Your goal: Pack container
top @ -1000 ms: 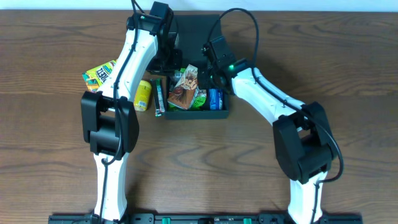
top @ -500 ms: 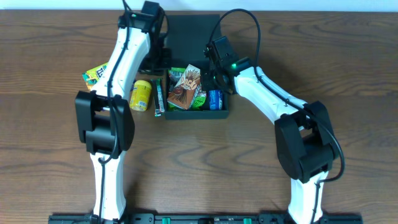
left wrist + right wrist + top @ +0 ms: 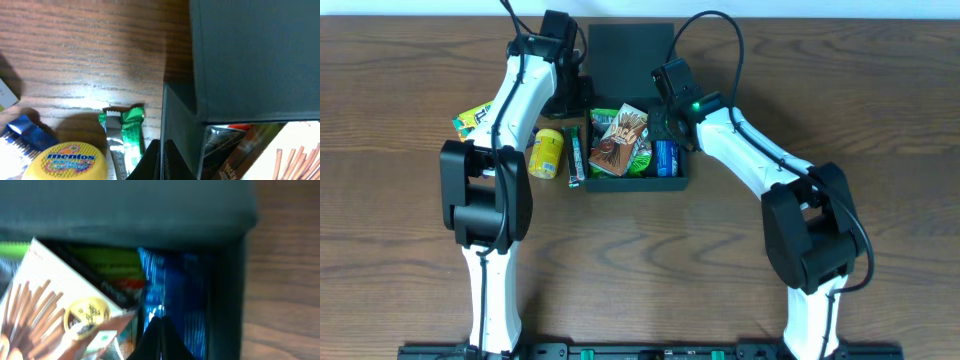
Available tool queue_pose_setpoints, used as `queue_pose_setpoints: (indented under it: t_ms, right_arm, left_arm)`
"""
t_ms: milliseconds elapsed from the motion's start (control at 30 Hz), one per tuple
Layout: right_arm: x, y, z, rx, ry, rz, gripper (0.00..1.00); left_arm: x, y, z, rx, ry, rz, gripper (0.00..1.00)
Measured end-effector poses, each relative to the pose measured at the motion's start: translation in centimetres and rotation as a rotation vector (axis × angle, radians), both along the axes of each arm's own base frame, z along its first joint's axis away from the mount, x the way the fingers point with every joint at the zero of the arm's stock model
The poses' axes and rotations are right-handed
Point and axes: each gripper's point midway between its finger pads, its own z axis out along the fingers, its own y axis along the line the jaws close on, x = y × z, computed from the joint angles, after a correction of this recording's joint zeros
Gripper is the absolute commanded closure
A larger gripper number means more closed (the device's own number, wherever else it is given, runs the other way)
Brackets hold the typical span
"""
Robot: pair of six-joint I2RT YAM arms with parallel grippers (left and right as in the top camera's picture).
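Left wrist view shows our left end effector (image 3: 162,159) pressed together and empty, its tips just beside the left wall of the container (image 3: 175,120), whose lid (image 3: 250,50) is open at the far side. Over the last second this arm has shifted slightly to the left, with the Mentos tub (image 3: 70,160) and the green-wrapped bar (image 3: 125,132) still in view on the desk (image 3: 75,40). We judge the packing unfinished: those two and a yellow-green packet (image 3: 475,122) lie outside. Our right end effector (image 3: 159,332), likewise pressed together on nothing, hovers over a blue packet (image 3: 170,290) and a biscuit-stick box (image 3: 55,310) inside. Only "mentos" reads clearly; the other print is too blurred.
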Motion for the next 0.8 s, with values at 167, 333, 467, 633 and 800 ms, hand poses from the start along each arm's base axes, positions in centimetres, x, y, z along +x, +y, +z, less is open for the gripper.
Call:
queue_pose_setpoints:
  t_ms: [167,333,467,633,800]
  right_arm:
    - [1.5,0.3,0.9,0.018,-0.068,-0.024,0.99]
    - [1.8,0.4,1.1,0.026,-0.085,-0.031,0.98]
    - [2.0,0.6,1.2,0.031,-0.098,-0.031,0.98]
    - [2.2,1.7,0.2,0.036,-0.105,-0.016,0.99]
    - [2.7,2.9,0.4,0.059,-0.140,-0.001,0.99]
  left_arm:
    - [0.4,-0.5,0.2,-0.030,-0.015,-0.004,0.94]
    - [0.3,-0.8,0.2,-0.041,-0.014,-0.007,0.94]
    - [0.3,-0.9,0.2,-0.046,-0.013,-0.008,0.94]
    - [0.3,-0.9,0.3,-0.050,-0.013,-0.009,0.94]
    - [0.3,-1.1,0.3,-0.062,-0.011,-0.012,0.94]
